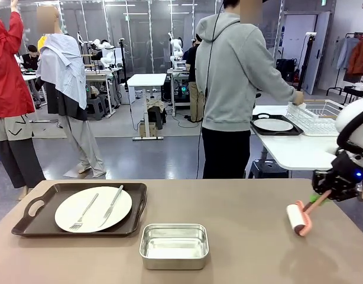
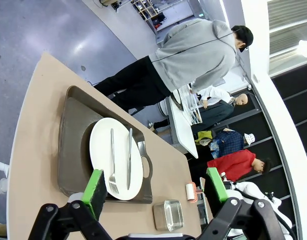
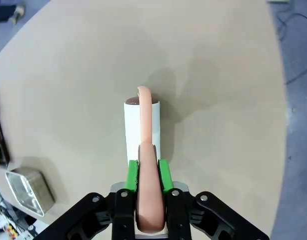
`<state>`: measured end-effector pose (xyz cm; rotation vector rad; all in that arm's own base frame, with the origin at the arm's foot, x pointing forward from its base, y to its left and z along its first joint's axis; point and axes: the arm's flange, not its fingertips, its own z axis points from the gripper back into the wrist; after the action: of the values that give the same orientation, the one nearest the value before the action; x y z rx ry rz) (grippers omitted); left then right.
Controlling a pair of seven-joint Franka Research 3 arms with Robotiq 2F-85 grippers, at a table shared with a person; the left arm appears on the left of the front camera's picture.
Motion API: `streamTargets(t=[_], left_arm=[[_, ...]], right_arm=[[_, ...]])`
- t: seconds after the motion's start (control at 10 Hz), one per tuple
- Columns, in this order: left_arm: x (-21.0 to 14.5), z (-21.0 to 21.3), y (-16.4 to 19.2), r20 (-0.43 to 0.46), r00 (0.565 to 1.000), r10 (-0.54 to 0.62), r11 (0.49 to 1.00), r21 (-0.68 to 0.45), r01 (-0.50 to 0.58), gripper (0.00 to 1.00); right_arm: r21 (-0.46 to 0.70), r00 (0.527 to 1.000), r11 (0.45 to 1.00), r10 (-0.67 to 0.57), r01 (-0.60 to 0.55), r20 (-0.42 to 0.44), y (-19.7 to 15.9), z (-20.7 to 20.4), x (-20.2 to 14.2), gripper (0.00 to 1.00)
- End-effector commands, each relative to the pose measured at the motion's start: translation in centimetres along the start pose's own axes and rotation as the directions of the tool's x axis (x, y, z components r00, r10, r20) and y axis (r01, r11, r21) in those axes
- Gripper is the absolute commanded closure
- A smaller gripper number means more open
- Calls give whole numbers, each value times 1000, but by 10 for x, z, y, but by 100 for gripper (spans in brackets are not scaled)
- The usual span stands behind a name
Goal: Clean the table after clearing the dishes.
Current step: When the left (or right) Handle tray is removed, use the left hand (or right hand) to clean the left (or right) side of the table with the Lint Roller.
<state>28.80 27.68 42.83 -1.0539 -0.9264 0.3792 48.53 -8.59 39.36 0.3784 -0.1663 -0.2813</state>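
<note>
Starting at the left, the left hand (image 2: 156,188) is hanging above the tabletop (image 1: 240,195) with its green pads (image 2: 95,189) spread wide and nothing between them. Below it, toward the far left corner, the dark brown tray (image 1: 29,223) is sitting flat. The white plate (image 1: 81,204) is lying in the middle of it. The fork (image 1: 84,214) and knife (image 1: 112,205) are resting side by side on the plate, fork to the left, both angled toward the far right.

Moving to the middle, the small steel pan (image 1: 174,245) is standing close to the near edge, just beside the tray's right end but not touching it.

Across the far edge a person (image 1: 237,71) in a grey hoodie is standing turned away and reaching out to a wire rack (image 1: 316,115) on the white-topped table (image 1: 294,151). The second tray (image 1: 258,118) is lying there too, with the second plate (image 1: 273,125) on it.

Over at the right edge, the right hand (image 1: 321,199) is clamping tight on the pink handle of the roller (image 1: 298,218). From the wrist, the handle is running straight up between the pads (image 3: 132,175), and the white drum is sitting lengthwise beyond them. The drum is riding low at the bare surface, well apart from the pan — whether it is actually touching, I cannot tell.
</note>
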Motion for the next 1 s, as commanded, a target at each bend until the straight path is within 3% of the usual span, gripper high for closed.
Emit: streamTargets(t=[0.0,0.2,0.4,0.6,0.7,0.8,0.9], left_arm=[[2,2,0,7,1000,-2,1000,-16,2,0],[2,2,0,7,1000,-2,1000,-16,2,0],[2,2,0,7,1000,-2,1000,-16,2,0],[2,2,0,7,1000,-2,1000,-16,2,0],[2,2,0,7,1000,-2,1000,-16,2,0],[2,2,0,7,1000,-2,1000,-16,2,0],[2,2,0,7,1000,-2,1000,-16,2,0]], right_arm=[[-160,997,984,-80,81,18,-26,-3,2,79],[-210,996,974,-75,84,48,-32,26,5,79],[-133,996,991,32,-22,78,-12,60,-11,79],[-156,978,980,149,-126,146,10,98,-40,79],[-185,969,968,197,-168,151,21,114,-55,79],[-244,967,945,245,-220,75,35,120,-69,79],[-161,981,981,135,-112,139,15,105,-28,79]])
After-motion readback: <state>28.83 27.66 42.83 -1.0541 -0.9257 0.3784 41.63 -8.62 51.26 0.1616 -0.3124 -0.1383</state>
